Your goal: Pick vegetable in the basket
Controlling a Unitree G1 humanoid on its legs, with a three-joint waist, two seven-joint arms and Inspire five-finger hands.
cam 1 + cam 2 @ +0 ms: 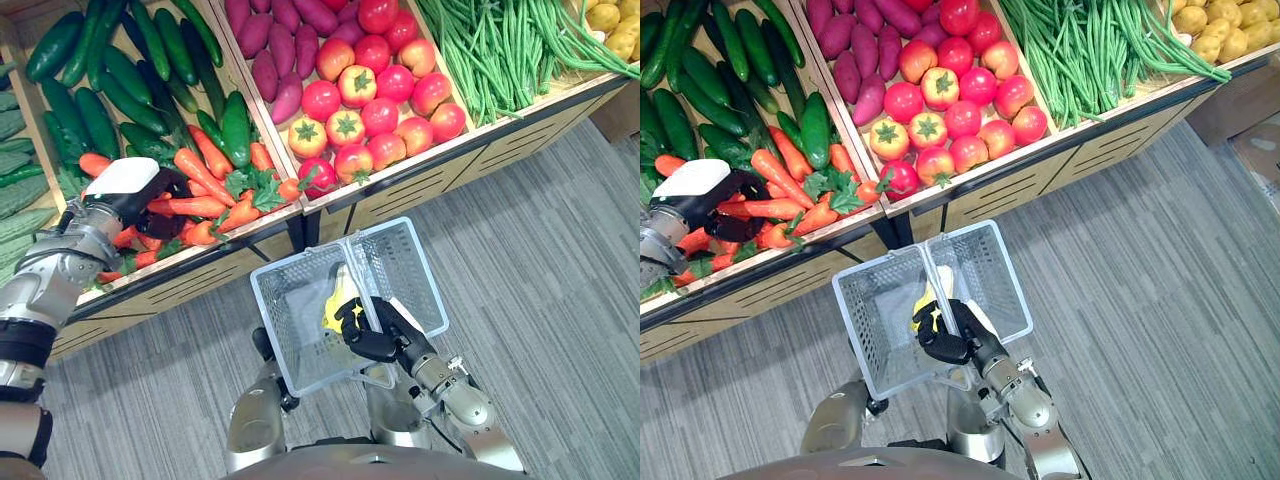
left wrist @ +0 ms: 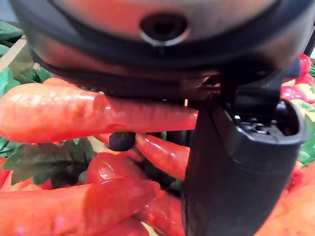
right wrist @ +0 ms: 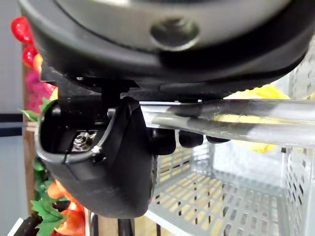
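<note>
Nearest: right robot hand point(image 1: 370, 330) is curled tight round both handles point(image 3: 236, 120) of the grey mesh basket point(image 1: 278, 312), holding it out in front of the bench point(image 1: 430, 190), open top up. One yellow item point(image 1: 338, 295) lies inside, under the handles; can't tell what veg it is.

Next out: left robot hand point(image 1: 150, 195) is down in the carrot pile at the bench's front-left bin. The wrist view shows one carrot point(image 2: 74, 110) lying across the palm, thumb on one side and a fingertip hooked under it, so it's wrapped round that carrot, not spread. The carrot looks to be touching the pile, not yet lifted.

Step, imo: grasp made, pick-up about to start. Next move needs a straight lift clear of the neighbouring carrots and leaves, then a swing right and nearer to get over the basket's opening, avoiding the handles, before letting go.

Further back: cucumbers point(image 1: 110, 90), tomatoes point(image 1: 375, 85), sweet potatoes point(image 1: 275, 45), green beans point(image 1: 500, 50).
</note>
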